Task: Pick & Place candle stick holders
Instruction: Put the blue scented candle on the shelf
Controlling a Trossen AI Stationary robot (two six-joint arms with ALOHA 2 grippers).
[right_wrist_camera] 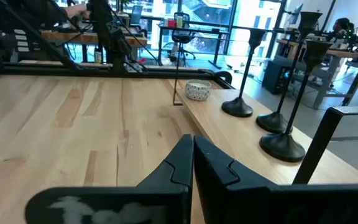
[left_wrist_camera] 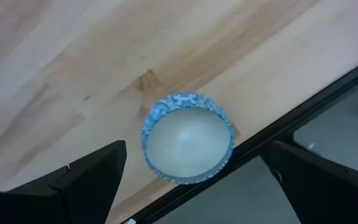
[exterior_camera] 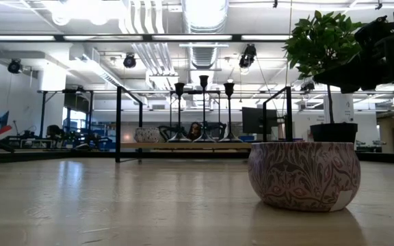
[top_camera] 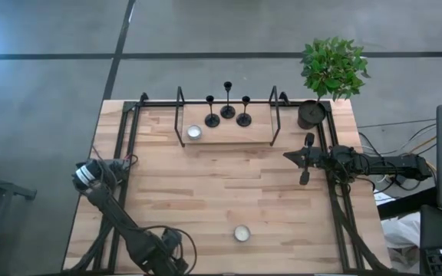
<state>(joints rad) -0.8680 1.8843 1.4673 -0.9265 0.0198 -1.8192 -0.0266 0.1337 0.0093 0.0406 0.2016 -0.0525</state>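
Three black candle stick holders [top_camera: 228, 107] stand by their round bases on a raised wooden shelf [top_camera: 229, 136] at the table's far side. They also show in the low view [exterior_camera: 204, 109] and in the right wrist view [right_wrist_camera: 277, 121]. My left gripper [top_camera: 89, 176] hangs at the table's front edge, pointing down. It is open near a blue-and-white patterned candle cup [left_wrist_camera: 188, 137], with neither finger touching it. My right gripper [top_camera: 305, 159] waits shut at the right, level, its fingers [right_wrist_camera: 191, 163] pointing toward the table's left.
A white candle cup [top_camera: 194, 133] sits on the shelf's left end. Another patterned cup [top_camera: 242, 233] stands near the table's front edge and looms large in the low view [exterior_camera: 303, 174]. A dark pot with a green plant [top_camera: 330, 69] stands at the far right corner. Black frame rails [top_camera: 121, 146] run along both sides.
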